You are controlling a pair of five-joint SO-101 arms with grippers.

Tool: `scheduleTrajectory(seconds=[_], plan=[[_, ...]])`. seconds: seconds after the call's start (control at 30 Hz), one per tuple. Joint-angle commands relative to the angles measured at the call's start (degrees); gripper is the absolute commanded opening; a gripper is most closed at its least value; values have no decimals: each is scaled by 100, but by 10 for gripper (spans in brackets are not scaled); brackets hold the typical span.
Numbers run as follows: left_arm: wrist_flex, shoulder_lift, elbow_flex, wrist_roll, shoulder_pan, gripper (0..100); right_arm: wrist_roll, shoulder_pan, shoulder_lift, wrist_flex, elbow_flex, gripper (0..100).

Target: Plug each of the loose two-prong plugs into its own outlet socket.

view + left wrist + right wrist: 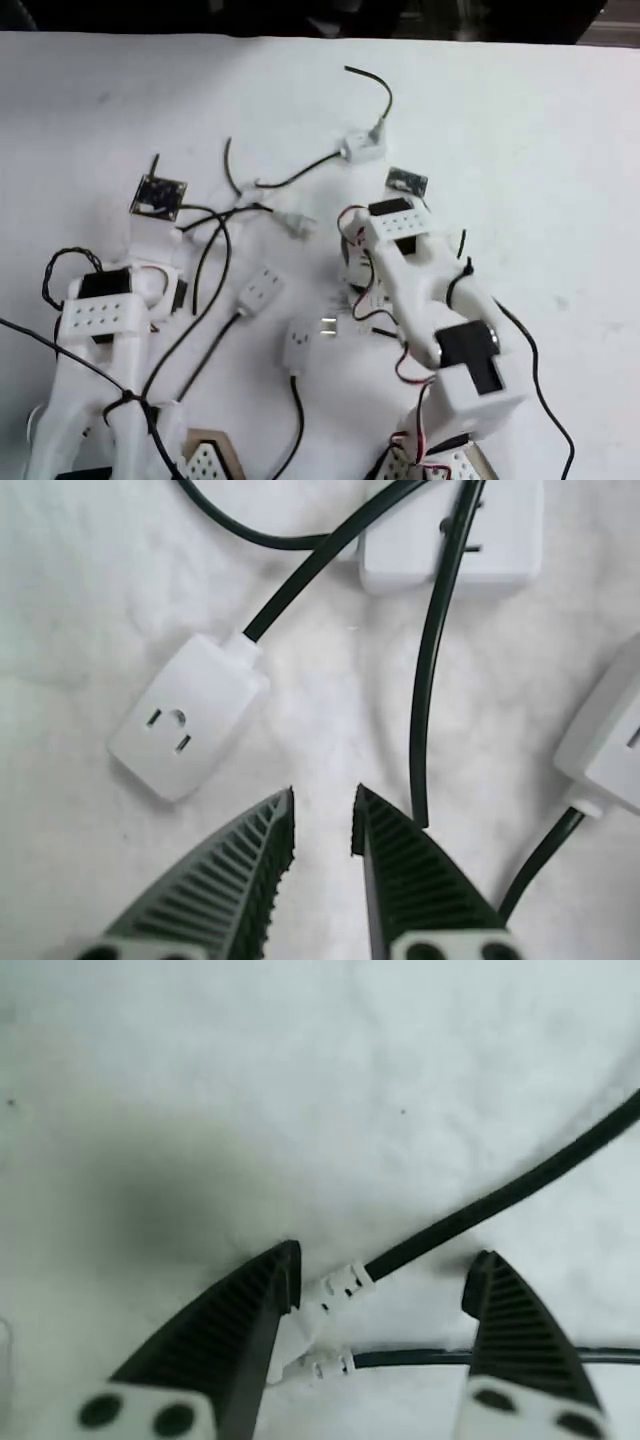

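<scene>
White cloth table (520, 120), cords and sockets bunched mid-field between two arms.

High view: left arm (100, 320) at 7 o'clock, right arm (420, 280) at 4 o'clock. A two-prong plug (325, 325) lies just beside an outlet socket (298, 345) at 6 o'clock, with a second socket (260, 290) near. The table's far edge runs along 12 o'clock, well apart.
Left wrist view: left gripper (322, 825) is parted by a narrow gap and grips nothing. A white socket (185, 717) lies near it, and a black cord (430, 680) runs beside one finger.
Right wrist view: right gripper (388, 1270) is spread wide, straddling a white plug end (335, 1285), unclamped.
</scene>
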State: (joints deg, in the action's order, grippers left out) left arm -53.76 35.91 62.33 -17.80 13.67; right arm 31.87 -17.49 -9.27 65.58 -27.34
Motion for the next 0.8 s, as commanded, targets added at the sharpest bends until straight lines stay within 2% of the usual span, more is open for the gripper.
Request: scheduleTrajectory(seconds=[0.0, 0.07, 0.13, 0.27, 0.33, 0.53, 0.6, 0.77], plan=[[88, 163, -18, -26, 31, 113, 114, -48, -242, -22, 352, 265], [79, 163, -18, -26, 31, 113, 193, -48, -435, -22, 422, 261], [79, 163, -18, -26, 31, 113, 202, -48, -620, -48, 431, 214], [79, 163, -18, -26, 31, 113, 202, 4, -787, -31, 545, 12], [79, 163, -18, -26, 31, 113, 167, 4, -716, 48, 598, 41], [79, 163, -18, -26, 31, 113, 26, 66, 31, 488, 818, 15], [79, 163, -18, -26, 31, 113, -545, 224, 365, 532, 862, 17], [79, 163, -18, -26, 31, 113, -2602, 857, 787, 505, 853, 17]])
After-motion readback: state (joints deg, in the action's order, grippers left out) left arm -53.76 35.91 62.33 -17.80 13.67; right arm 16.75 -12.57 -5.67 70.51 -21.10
